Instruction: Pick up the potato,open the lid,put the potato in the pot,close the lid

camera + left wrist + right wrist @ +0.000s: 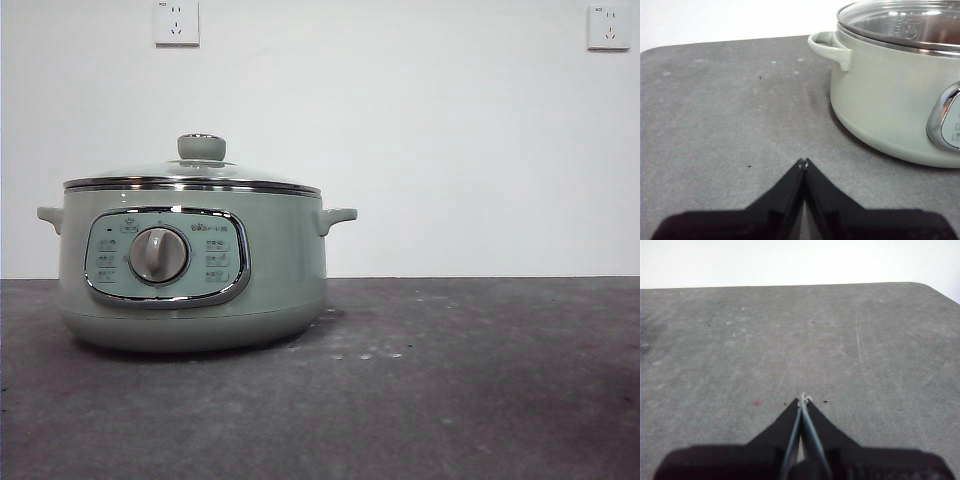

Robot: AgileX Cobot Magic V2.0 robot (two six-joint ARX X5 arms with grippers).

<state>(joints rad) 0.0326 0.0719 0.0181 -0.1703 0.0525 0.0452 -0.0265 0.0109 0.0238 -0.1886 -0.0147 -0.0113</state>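
The left hand [803, 162] is hanging pinched tight and empty over the bare desk [730, 115], the pot [890, 105] sitting near it with the lid [900, 22] on. The right hand [803, 399] is waiting likewise, gripping nothing. I am seeing no potato anywhere, so every step is looking done.

Pot [890, 100] cut off at the left wrist view's edge; panel labels [215, 258] too small to read; contents perhaps hidden under the lid [195, 170]
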